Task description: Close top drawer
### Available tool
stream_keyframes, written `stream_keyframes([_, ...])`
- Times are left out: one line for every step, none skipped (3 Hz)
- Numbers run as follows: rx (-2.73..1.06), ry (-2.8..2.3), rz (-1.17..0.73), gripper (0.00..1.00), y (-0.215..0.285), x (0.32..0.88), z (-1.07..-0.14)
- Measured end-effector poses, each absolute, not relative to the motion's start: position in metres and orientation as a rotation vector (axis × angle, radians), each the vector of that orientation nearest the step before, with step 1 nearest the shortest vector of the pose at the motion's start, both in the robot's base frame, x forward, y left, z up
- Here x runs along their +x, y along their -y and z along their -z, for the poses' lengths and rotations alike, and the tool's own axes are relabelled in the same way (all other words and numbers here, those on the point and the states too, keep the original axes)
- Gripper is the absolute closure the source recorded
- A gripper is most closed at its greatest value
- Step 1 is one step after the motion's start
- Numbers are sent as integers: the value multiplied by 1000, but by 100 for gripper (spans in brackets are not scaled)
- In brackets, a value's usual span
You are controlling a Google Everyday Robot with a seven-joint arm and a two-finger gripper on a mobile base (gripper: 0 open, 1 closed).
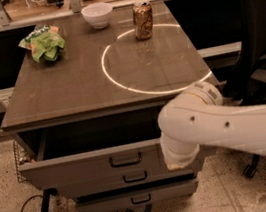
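Camera view: the top drawer (77, 167) stands pulled out beneath the counter (70, 93), lower left to middle of the frame, its dark inside showing. The white arm (227, 122) reaches in from the right edge, bent downward, its end against the drawer front just right of the handle (126, 160), probably placed to push it home. The claw (178, 160) sits there at lower centre; open or closed, I cannot tell
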State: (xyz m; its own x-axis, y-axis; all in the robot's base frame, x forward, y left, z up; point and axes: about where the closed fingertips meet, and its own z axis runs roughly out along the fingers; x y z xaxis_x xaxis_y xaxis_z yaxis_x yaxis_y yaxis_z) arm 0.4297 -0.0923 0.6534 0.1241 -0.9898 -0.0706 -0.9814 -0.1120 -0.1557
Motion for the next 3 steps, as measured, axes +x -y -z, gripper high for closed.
stream_keyframes([-2241, -1938, 69, 100, 81, 471, -657])
stream_keyframes([-2243, -1934, 68, 100, 80, 475, -658])
stream_keyframes([-2243, -1921, 55, 100, 76, 498, -658])
